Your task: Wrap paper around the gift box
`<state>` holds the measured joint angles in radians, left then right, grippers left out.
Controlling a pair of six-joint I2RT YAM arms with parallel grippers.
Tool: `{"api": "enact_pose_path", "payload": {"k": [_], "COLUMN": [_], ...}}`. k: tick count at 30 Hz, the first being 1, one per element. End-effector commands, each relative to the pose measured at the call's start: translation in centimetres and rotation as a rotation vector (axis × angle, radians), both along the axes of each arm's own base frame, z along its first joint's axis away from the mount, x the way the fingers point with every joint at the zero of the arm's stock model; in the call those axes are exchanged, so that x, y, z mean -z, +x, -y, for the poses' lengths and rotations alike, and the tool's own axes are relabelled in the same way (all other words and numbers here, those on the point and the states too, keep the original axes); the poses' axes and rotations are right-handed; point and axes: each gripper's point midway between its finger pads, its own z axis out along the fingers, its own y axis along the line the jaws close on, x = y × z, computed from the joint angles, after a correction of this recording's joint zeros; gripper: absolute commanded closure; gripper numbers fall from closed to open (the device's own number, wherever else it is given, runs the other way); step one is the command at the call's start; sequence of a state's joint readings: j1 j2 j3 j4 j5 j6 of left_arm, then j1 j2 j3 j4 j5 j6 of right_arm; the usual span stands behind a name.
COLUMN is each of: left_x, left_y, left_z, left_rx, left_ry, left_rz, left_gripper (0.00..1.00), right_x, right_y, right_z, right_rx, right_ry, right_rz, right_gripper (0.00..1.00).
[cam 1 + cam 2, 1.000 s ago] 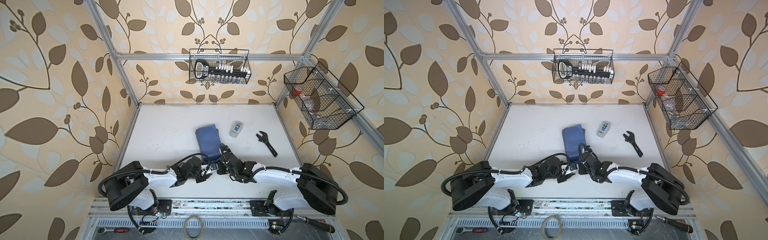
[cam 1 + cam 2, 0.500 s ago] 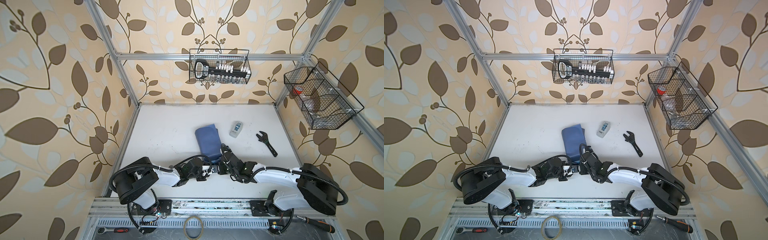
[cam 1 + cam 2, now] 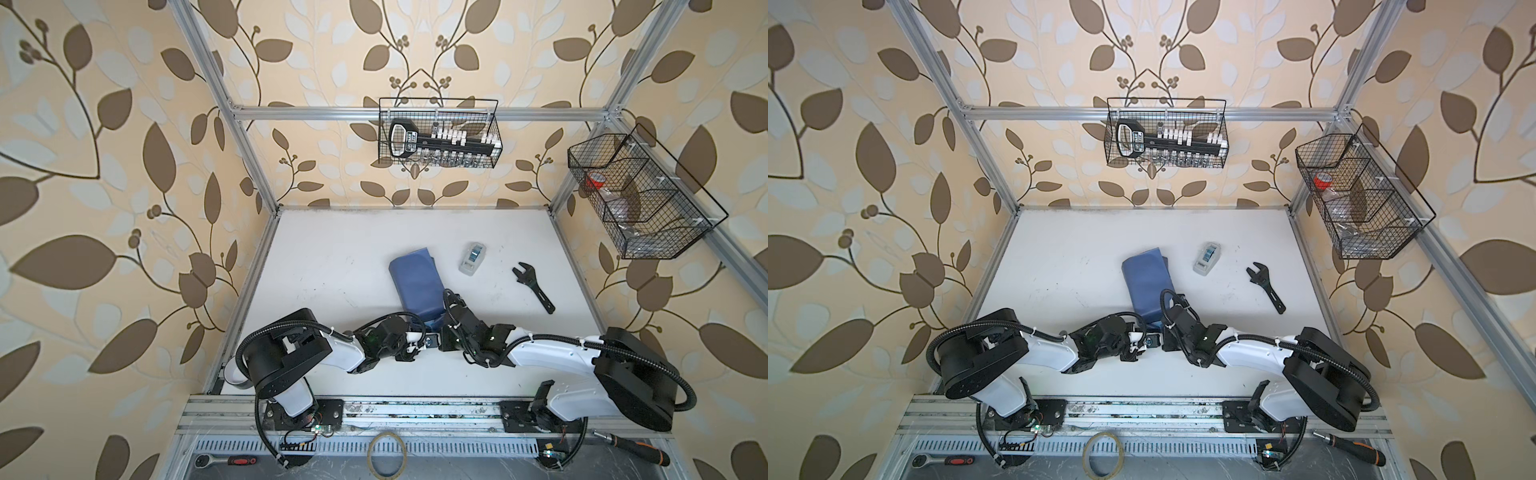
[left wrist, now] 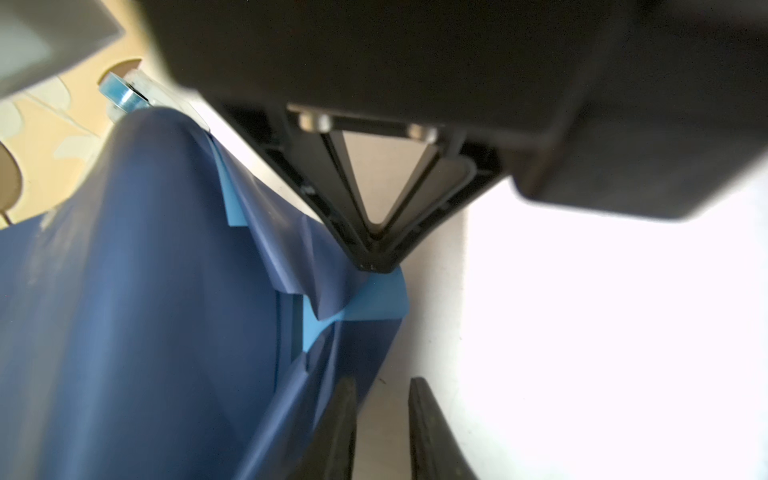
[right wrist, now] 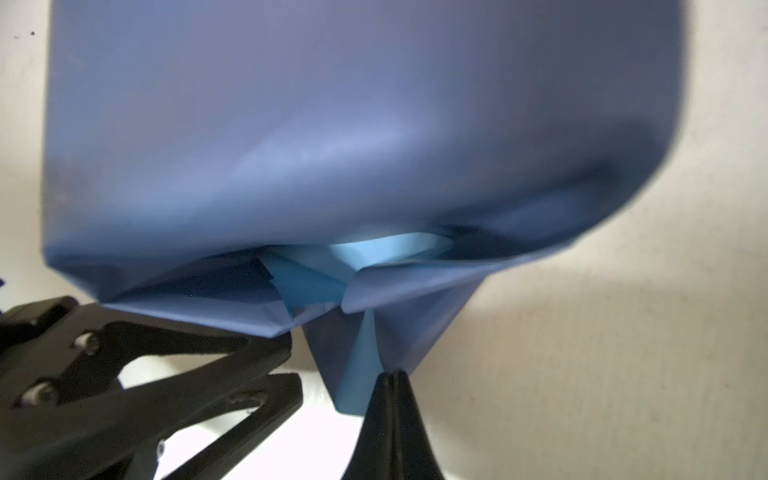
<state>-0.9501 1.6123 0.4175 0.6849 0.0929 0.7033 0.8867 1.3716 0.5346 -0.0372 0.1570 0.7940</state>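
The matte slate-blue paper sheet [image 3: 415,282] is covering the hidden gift box toward the white table's [image 3: 332,257] front edge. The right pincer [image 5: 392,376] is clenching its triangular end flap [image 5: 361,353], the left pincer [image 4: 381,384] hovering released; probably the flap is needing taut, flat pulling.

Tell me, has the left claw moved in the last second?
Yes. The left claw edged right, toward the wrench, in a top view.

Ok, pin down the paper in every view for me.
Both top views: the paper mid-table, left of the tape dispenser.
Left wrist: close-up blue folds.
Right wrist: blue bulk filling most of the frame.
Shared landmark: right end effector pinching its folded tip.
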Motion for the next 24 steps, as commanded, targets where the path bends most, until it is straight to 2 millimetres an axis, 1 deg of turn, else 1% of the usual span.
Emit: {"api": "enact_pose_path", "payload": {"k": [1,5,9,13,17,24], "left_x": [-0.8,-1.4,-1.5,-1.5,-2.0,-2.0], "left_y": [0.2,0.2,0.3,0.7,1.2,1.6], "left_z": [0.1,-0.7,-1.0,-0.8,-0.2,0.5], "left_rx": [0.023,0.019,0.018,0.021,0.019,0.035], "left_ry": [-0.004,-0.027,-0.031,-0.031,-0.05,-0.052], "left_rz": [0.088,0.106,0.104,0.121,0.148,0.17], "left_gripper": [0.76,0.76,0.76,0.73,0.73,0.74], "right_x": [-1.4,-1.2,-1.1,-1.1,-1.1,-1.0], "right_y": [0.2,0.3,0.3,0.3,0.3,0.3], "right_z": [-1.2,-1.1,-1.1,-1.0,-1.0,-1.0], "right_rx": [0.004,0.01,0.01,0.012,0.013,0.016], "right_ry": [0.104,0.138,0.158,0.171,0.175,0.186], "right_rz": [0.013,-0.006,-0.018,-0.024,-0.027,-0.034], "right_gripper": [1.0,1.0,1.0,1.0,1.0,1.0]}}
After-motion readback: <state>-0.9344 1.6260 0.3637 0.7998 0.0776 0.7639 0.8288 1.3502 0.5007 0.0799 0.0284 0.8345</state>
